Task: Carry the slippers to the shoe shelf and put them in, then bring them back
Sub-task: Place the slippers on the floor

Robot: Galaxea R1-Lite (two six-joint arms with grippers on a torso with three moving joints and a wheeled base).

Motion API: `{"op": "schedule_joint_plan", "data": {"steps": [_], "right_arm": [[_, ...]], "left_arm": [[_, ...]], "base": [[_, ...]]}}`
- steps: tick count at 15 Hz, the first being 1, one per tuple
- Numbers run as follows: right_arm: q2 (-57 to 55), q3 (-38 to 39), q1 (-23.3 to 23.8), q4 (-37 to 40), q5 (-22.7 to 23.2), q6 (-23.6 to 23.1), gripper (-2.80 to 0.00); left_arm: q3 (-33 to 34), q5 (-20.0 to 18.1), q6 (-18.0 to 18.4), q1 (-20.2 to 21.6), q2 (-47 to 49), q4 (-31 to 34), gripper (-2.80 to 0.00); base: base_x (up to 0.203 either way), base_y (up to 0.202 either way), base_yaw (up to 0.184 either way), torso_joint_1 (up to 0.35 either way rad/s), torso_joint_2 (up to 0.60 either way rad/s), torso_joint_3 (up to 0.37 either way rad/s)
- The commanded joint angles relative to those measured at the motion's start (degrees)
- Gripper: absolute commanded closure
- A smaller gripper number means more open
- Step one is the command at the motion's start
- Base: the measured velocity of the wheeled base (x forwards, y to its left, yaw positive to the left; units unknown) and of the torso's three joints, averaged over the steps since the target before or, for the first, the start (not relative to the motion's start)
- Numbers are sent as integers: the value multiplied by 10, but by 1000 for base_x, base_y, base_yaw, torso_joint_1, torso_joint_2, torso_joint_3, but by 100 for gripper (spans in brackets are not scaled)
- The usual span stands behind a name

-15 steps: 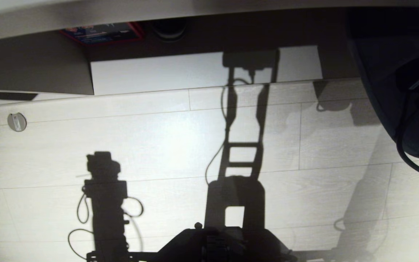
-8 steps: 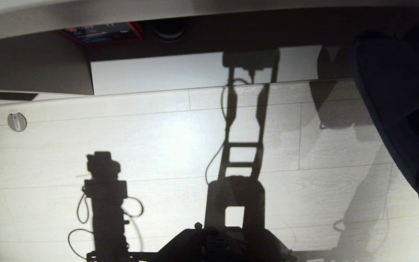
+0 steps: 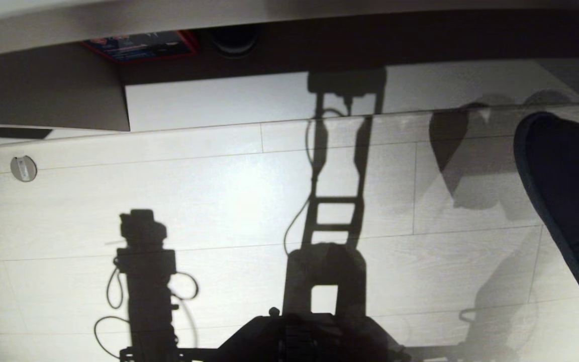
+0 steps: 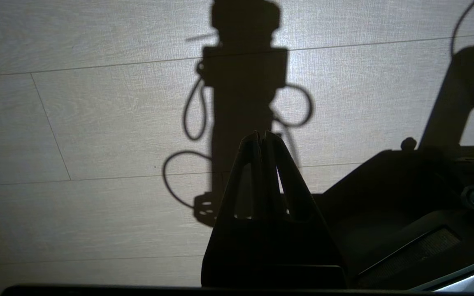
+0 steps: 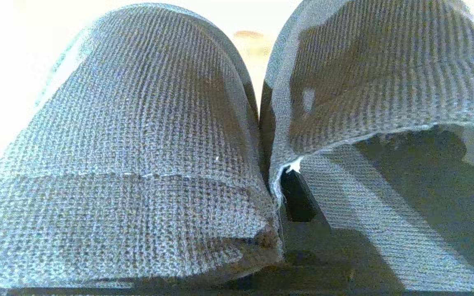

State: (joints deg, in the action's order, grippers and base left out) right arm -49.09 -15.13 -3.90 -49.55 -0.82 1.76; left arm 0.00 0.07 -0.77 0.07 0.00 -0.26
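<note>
1. Pale plank floor (image 3: 219, 191) fills head view, robot shadows across it.
2. Slippers (image 5: 146, 135) held side by side, off the floor at head view's right edge (image 3: 571, 201).
3. Right gripper clamped shut on slippers, itself hidden.
4. Left gripper (image 4: 261, 137) parked low, fingertips pressed together, holding nothing.

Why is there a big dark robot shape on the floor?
Head view: light from behind the robot casts its shadow on the pale floor; the slippers look almost black. Left wrist view: the end effector is a silhouette. Right wrist view: background washed out white.
</note>
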Motion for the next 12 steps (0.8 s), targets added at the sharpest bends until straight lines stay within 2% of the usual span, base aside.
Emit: {"op": "schedule_joint_plan", "data": {"steps": [1,8,10,12], "right_arm": [[128,37,1,54,-1,-1,0],[348,135,8,215,-2,-28,0],[369,151,14,248,-1,-31,0],[406,151,22,323,5,-31,0]], "left_arm": [[0,0,0,0,0,0,0],[0,0,0,0,0,0,0],[0,0,0,0,1,0,0],[0,0,0,0,0,0,0]], "base": [[0,0,0,0,0,0],[0,0,0,0,0,0],[0,0,0,0,0,0],[0,0,0,0,0,0]]}}
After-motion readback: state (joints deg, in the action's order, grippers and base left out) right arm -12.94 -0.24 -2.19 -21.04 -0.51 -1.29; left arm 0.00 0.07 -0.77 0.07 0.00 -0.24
